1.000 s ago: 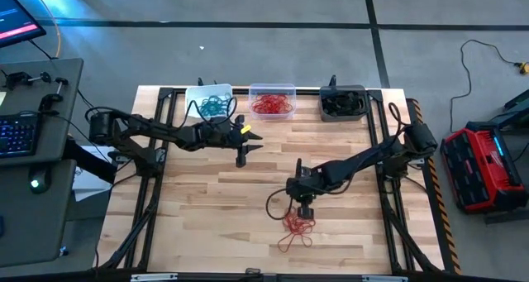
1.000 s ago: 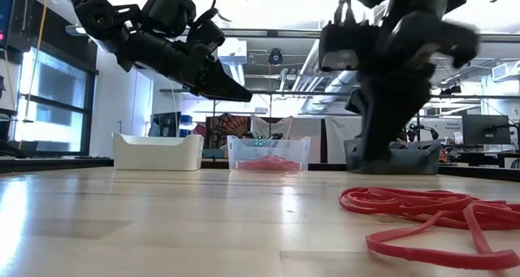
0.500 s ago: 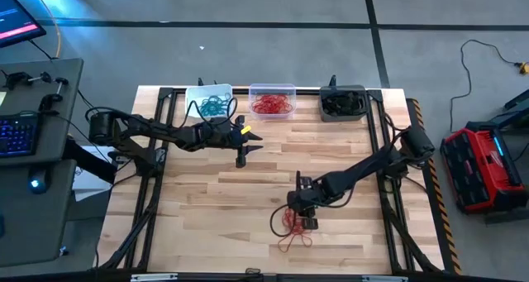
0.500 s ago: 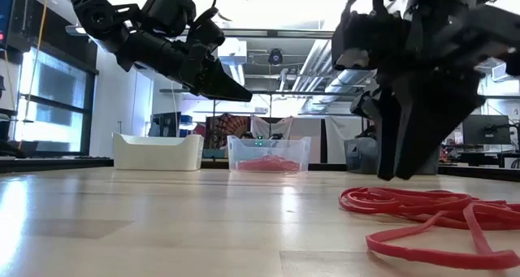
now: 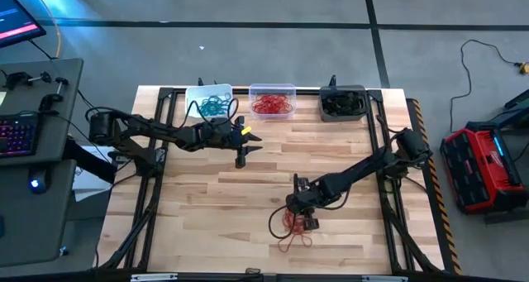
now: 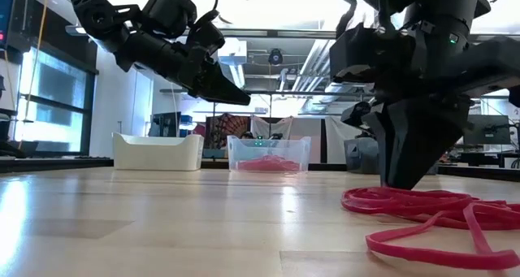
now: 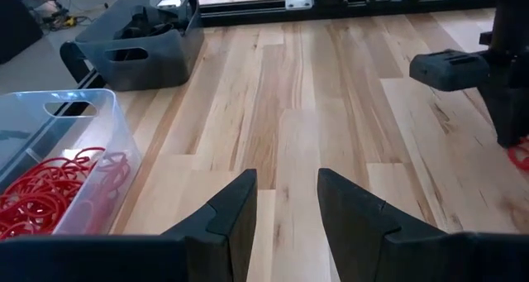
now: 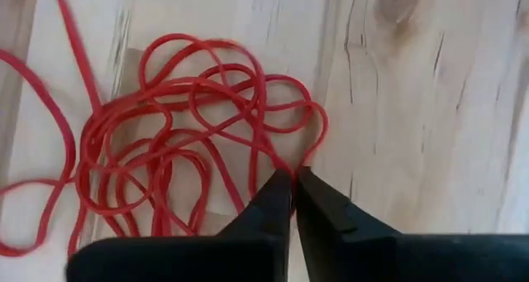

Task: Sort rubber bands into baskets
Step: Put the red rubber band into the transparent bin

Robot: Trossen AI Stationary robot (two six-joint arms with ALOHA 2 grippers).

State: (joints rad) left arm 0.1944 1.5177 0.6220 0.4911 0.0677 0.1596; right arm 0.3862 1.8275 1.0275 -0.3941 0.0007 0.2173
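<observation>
Three baskets stood in a row along the far edge of the desk (image 5: 198, 199): one white basket (image 5: 208, 100), one clear basket (image 5: 272, 100) and one dark grey basket (image 5: 343, 102). The white one held a bunch of teal rubber bands (image 5: 213, 107), the clear one a bunch of red rubber bands (image 5: 271, 106), and the grey one a dark bunch whose colour could not be told apart from the tub. A fourth lot, a loose tangle of red bands (image 8: 182, 150), lay on the bare wood near the front middle of the desk, well apart from the baskets; its thin loops overlapped, with one long strand trailing off to the side. The right claw (image 8: 292, 179) stood over that tangle, tips down at its edge, fingers pressed together on a red strand. The left claw (image 7: 285, 203) hung above the desk near the white and clear baskets, fingers spread, holding nothing.
</observation>
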